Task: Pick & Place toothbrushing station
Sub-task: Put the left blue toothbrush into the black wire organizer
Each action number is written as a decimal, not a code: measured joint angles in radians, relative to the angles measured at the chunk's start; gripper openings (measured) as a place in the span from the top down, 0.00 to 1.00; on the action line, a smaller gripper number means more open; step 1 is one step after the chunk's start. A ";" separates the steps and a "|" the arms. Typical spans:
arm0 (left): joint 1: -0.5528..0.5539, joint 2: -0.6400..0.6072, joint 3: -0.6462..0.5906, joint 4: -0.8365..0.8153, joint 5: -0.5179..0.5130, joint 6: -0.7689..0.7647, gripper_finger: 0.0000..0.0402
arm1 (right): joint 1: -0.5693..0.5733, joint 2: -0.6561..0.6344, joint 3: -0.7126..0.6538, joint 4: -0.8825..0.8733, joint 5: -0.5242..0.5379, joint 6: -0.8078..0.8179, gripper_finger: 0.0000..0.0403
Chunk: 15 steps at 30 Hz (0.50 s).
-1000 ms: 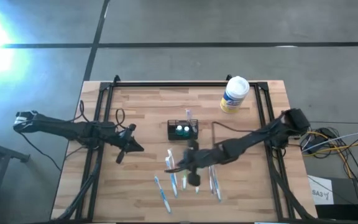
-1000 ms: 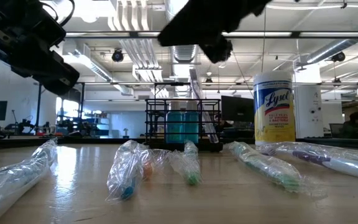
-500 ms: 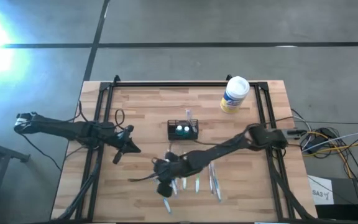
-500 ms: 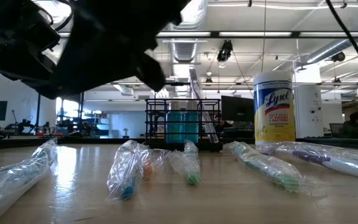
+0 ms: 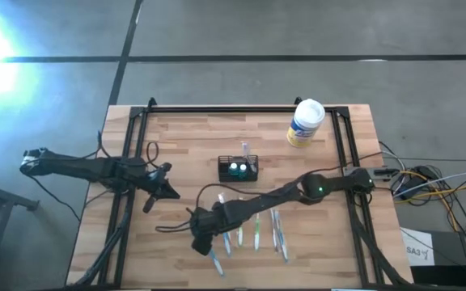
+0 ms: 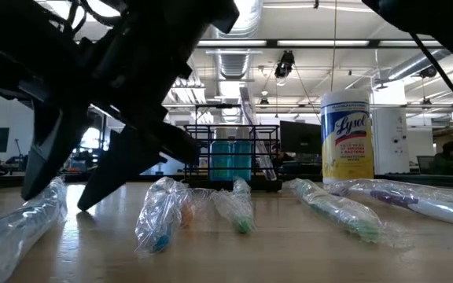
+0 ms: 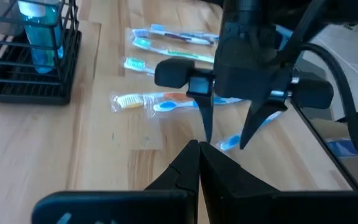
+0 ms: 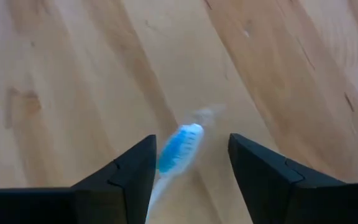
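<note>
Hovering low over the near-left end of the row of wrapped toothbrushes, right gripper [image 5: 202,237] with fingers spread wide and pointing down, nothing between them. Straddling a blue brush [image 8: 178,147] in the right wrist view, its head sitting in the gap between both fingers [image 8: 122,180], so placed, most likely, to close across the handle. Seen from the left wrist too: same gripper [image 7: 225,134] with tips just above the wood beside a blue brush [image 7: 160,102], not touching it.

Standing near mid-table, caddy [image 5: 238,169], upright, black wire mesh, with 2 teal bottles [image 6: 230,159] in its compartments and what looks like 1 brush already poking up at the back. Set well apart from the right gripper, beyond the brush row, so a carry toward the back of the table needed for each pick.

Lying loose on the table [image 5: 176,137] in clear wrappers, several brushes [image 5: 257,230], roughly parallel, bristle heads toward the caddy; crinkly film likely to slip or bunch under the fingers, hence a grip across the shaft rather than the wrap's end.

Parked over the table's left side, left gripper [image 5: 148,200], fingers pressed together and empty, aimed toward the work as if only watching.

Standing at the back right, Lysol tub [image 5: 306,123], out of the way
</note>
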State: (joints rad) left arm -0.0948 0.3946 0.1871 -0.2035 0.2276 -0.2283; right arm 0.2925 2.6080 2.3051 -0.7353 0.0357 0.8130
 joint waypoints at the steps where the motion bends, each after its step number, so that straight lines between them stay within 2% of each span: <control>1: 0.000 -0.001 0.000 0.001 0.000 -0.001 0.97 | 0.000 -0.003 -0.003 0.000 -0.007 0.000 0.51; 8: 0.000 -0.003 -0.001 0.001 0.002 -0.002 0.97 | 0.002 -0.003 -0.007 0.009 0.006 -0.057 0.59; 11: 0.000 -0.003 -0.002 0.005 0.001 -0.001 0.97 | 0.002 -0.003 -0.005 0.010 0.043 -0.105 0.69; 15: 0.000 -0.003 -0.002 0.009 0.001 0.000 0.97 | -0.002 -0.004 -0.003 0.013 0.052 -0.178 0.88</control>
State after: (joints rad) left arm -0.0944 0.3912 0.1852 -0.1946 0.2287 -0.2284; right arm 0.2902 2.6041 2.3016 -0.7223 0.0875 0.6346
